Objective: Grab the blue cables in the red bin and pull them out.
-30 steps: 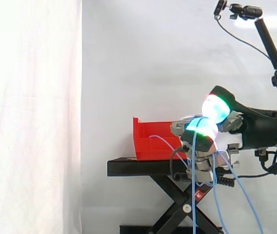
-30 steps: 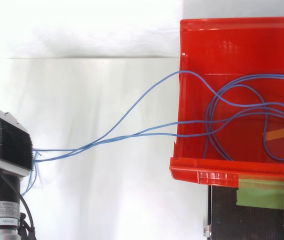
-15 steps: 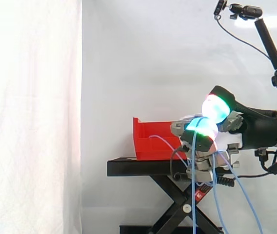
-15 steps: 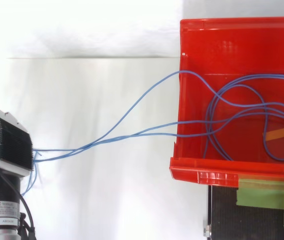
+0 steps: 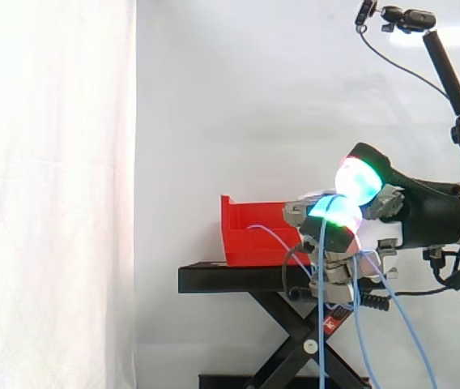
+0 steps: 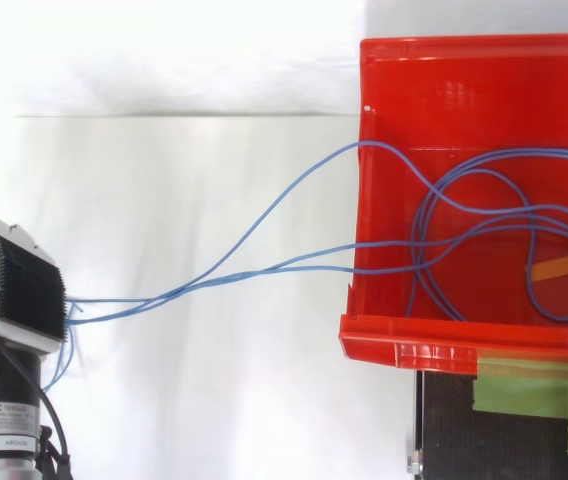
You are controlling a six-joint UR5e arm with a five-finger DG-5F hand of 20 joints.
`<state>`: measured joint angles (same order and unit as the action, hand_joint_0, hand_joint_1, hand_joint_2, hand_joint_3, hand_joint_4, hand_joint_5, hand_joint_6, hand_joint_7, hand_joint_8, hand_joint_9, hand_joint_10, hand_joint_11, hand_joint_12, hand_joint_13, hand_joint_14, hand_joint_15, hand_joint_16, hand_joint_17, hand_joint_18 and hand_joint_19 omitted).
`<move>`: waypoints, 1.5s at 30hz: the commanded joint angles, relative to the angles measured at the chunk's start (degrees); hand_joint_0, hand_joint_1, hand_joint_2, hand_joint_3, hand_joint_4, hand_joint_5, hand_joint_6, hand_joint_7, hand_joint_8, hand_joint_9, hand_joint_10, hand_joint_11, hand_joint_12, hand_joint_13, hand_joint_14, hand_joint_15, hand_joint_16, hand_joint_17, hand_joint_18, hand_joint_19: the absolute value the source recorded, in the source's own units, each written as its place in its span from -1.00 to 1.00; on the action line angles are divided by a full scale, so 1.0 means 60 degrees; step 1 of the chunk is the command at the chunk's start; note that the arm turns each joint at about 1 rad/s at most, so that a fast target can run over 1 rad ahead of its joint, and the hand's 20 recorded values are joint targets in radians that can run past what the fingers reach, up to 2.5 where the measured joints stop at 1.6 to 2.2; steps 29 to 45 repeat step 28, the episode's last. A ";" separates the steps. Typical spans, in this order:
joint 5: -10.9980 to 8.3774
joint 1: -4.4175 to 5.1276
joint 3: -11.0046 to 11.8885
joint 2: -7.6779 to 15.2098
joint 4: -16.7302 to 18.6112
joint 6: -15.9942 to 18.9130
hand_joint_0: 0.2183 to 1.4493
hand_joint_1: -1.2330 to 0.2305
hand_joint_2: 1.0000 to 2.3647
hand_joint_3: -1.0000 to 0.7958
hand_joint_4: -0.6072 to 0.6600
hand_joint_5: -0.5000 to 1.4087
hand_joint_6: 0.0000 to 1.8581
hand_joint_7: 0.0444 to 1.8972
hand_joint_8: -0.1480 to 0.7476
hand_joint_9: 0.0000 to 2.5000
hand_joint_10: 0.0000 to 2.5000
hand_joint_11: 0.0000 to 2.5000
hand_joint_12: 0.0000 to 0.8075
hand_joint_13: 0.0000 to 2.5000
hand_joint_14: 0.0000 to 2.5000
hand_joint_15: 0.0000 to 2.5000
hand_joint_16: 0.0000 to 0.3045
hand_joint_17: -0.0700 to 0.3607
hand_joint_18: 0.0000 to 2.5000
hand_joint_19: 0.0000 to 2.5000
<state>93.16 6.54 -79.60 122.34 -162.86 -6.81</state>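
The red bin point(image 6: 444, 70) sits on a black stand point(image 5: 230, 278), and blue cables point(image 6: 264, 268) lie in loops on its floor with an orange tag point(image 6: 564, 267) among them. Several strands climb over the bin's left wall and hang slack across the gap to my hand point(image 6: 14, 290). From the side, the hand point(image 5: 339, 225) hovers just right of the bin point(image 5: 250, 235) at rim height, its fingers curled round the strands. Loose cable ends hang below the hand point(image 5: 392, 308).
The stand is a black scissor lift point(image 5: 303, 340) before a white curtain. Green tape point(image 6: 524, 385) marks the stand's top beside the bin. A camera on a black arm point(image 5: 408, 18) stands at the upper right, above my arm.
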 commanded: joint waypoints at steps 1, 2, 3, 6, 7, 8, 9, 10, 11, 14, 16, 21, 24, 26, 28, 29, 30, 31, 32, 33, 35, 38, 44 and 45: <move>0.0000 -0.0007 -0.0004 0.0000 0.0000 0.0000 0.23 -0.44 -1.00 -0.96 0.08 0.05 0.72 -0.67 -0.17 -0.15 -0.98 0.02 -0.29 0.04 -0.99 0.28 -0.70 -0.19 -0.26 -0.18; 0.0000 0.0008 -0.0004 0.0000 0.0000 0.0000 0.23 -0.44 -1.00 -0.96 0.09 0.05 0.71 -0.65 -0.17 -0.15 -0.98 0.01 -0.29 0.04 -0.99 0.29 -0.69 -0.19 -0.26 -0.18; 0.0000 -0.0007 0.0010 0.0000 0.0000 0.0000 0.23 -0.44 -1.00 -0.96 0.08 0.05 0.71 -0.66 -0.17 -0.15 -0.98 0.01 -0.31 0.04 -0.99 0.29 -0.69 -0.19 -0.26 -0.18; 0.0000 -0.0007 -0.0004 0.0000 0.0000 0.0000 0.23 -0.44 -1.00 -0.96 0.08 0.05 0.72 -0.67 -0.17 -0.15 -0.98 0.02 -0.29 0.04 -0.99 0.28 -0.69 -0.19 -0.26 -0.18; 0.0000 -0.0007 -0.0004 0.0000 0.0000 0.0000 0.23 -0.44 -1.00 -0.96 0.08 0.05 0.71 -0.66 -0.17 -0.15 -0.98 0.01 -0.29 0.04 -0.99 0.28 -0.70 -0.19 -0.26 -0.18; 0.0000 0.0008 -0.0004 0.0000 0.0000 0.0000 0.23 -0.44 -1.00 -0.96 0.09 0.05 0.71 -0.65 -0.17 -0.15 -0.98 0.01 -0.30 0.04 -0.99 0.28 -0.69 -0.19 -0.26 -0.18; 0.0000 -0.0007 -0.0004 0.0014 0.0000 0.0000 0.23 -0.44 -1.00 -0.96 0.09 0.05 0.71 -0.65 -0.17 -0.15 -0.98 0.01 -0.29 0.04 -0.99 0.28 -0.69 -0.19 -0.27 -0.18; 0.0000 0.0008 0.0010 0.0000 0.0000 0.0000 0.23 -0.44 -1.00 -0.95 0.08 0.05 0.71 -0.66 -0.17 -0.15 -0.98 0.01 -0.30 0.04 -0.99 0.28 -0.69 -0.19 -0.26 -0.18; 0.0000 -0.0007 -0.0004 0.0000 0.0000 0.0000 0.23 -0.44 -1.00 -0.96 0.09 0.05 0.71 -0.65 -0.17 -0.15 -0.98 0.02 -0.29 0.04 -0.99 0.28 -0.69 -0.19 -0.26 -0.18; 0.0000 0.0008 -0.0004 0.0000 0.0000 0.0000 0.23 -0.44 -1.00 -0.96 0.08 0.05 0.71 -0.66 -0.17 -0.15 -0.98 0.02 -0.30 0.04 -0.99 0.28 -0.69 -0.19 -0.27 -0.18; 0.0000 -0.0007 -0.0004 0.0000 0.0000 0.0000 0.23 -0.44 -1.00 -0.96 0.08 0.05 0.71 -0.66 -0.16 -0.15 -0.98 0.02 -0.30 0.04 -0.99 0.28 -0.70 -0.19 -0.27 -0.18; 0.0000 0.0008 -0.0004 0.0000 0.0000 0.0000 0.23 -0.44 -1.00 -0.96 0.08 0.05 0.72 -0.66 -0.17 -0.15 -0.98 0.01 -0.31 0.04 -0.99 0.28 -0.69 -0.19 -0.27 -0.18; 0.0000 0.0008 -0.0004 0.0000 0.0000 0.0000 0.23 -0.44 -1.00 -0.96 0.08 0.05 0.71 -0.66 -0.17 -0.15 -0.98 0.01 -0.29 0.04 -0.99 0.27 -0.70 -0.19 -0.27 -0.18; 0.0000 -0.0007 0.0010 0.0000 0.0000 0.0000 0.23 -0.44 -1.00 -0.96 0.08 0.05 0.71 -0.66 -0.17 -0.15 -0.98 0.02 -0.29 0.04 -0.99 0.27 -0.70 -0.19 -0.27 -0.18; 0.0000 0.0008 0.0010 0.0000 0.0000 0.0000 0.23 -0.44 -1.00 -0.96 0.08 0.05 0.71 -0.66 -0.17 -0.14 -0.98 0.02 -0.31 0.04 -0.99 0.27 -0.69 -0.19 -0.27 -0.18; 0.0000 0.0008 0.0010 0.0000 0.0000 0.0000 0.23 -0.44 -1.00 -0.96 0.08 0.05 0.71 -0.66 -0.17 -0.14 -0.98 0.02 -0.31 0.04 -0.99 0.27 -0.69 -0.19 -0.27 -0.18; 0.0000 0.0008 0.0010 0.0000 0.0000 0.0000 0.23 -0.44 -1.00 -0.96 0.08 0.05 0.71 -0.66 -0.17 -0.14 -0.98 0.02 -0.31 0.04 -0.99 0.27 -0.69 -0.19 -0.27 -0.18; 0.0000 0.0008 0.0010 0.0000 0.0000 0.0000 0.23 -0.44 -1.00 -0.96 0.08 0.05 0.71 -0.66 -0.17 -0.14 -0.98 0.02 -0.31 0.04 -0.99 0.27 -0.69 -0.19 -0.27 -0.18; 0.0000 0.0008 0.0010 0.0000 0.0000 0.0000 0.23 -0.44 -1.00 -0.96 0.08 0.05 0.71 -0.66 -0.17 -0.14 -0.98 0.02 -0.31 0.04 -0.99 0.27 -0.69 -0.19 -0.27 -0.18; 0.0000 0.0008 0.0010 0.0000 0.0000 0.0000 0.23 -0.44 -1.00 -0.96 0.08 0.05 0.71 -0.66 -0.17 -0.14 -0.98 0.02 -0.31 0.04 -0.99 0.27 -0.69 -0.19 -0.27 -0.18; 0.0000 0.0008 0.0010 0.0000 0.0000 0.0000 0.23 -0.44 -1.00 -0.96 0.08 0.05 0.71 -0.66 -0.17 -0.14 -0.98 0.02 -0.31 0.04 -0.99 0.27 -0.69 -0.19 -0.27 -0.18; 0.0000 0.0008 0.0010 0.0000 0.0000 0.0000 0.23 -0.44 -1.00 -0.96 0.08 0.05 0.71 -0.66 -0.17 -0.14 -0.98 0.02 -0.31 0.04 -0.99 0.27 -0.69 -0.19 -0.27 -0.18; 0.0000 0.0008 0.0010 0.0000 0.0000 0.0000 0.23 -0.44 -1.00 -0.96 0.08 0.05 0.71 -0.66 -0.17 -0.14 -0.98 0.02 -0.31 0.04 -0.99 0.27 -0.69 -0.19 -0.27 -0.18; 0.0000 0.0008 0.0010 0.0000 0.0000 0.0000 0.23 -0.44 -1.00 -0.96 0.08 0.05 0.71 -0.66 -0.17 -0.14 -0.98 0.02 -0.31 0.04 -0.99 0.27 -0.69 -0.19 -0.27 -0.18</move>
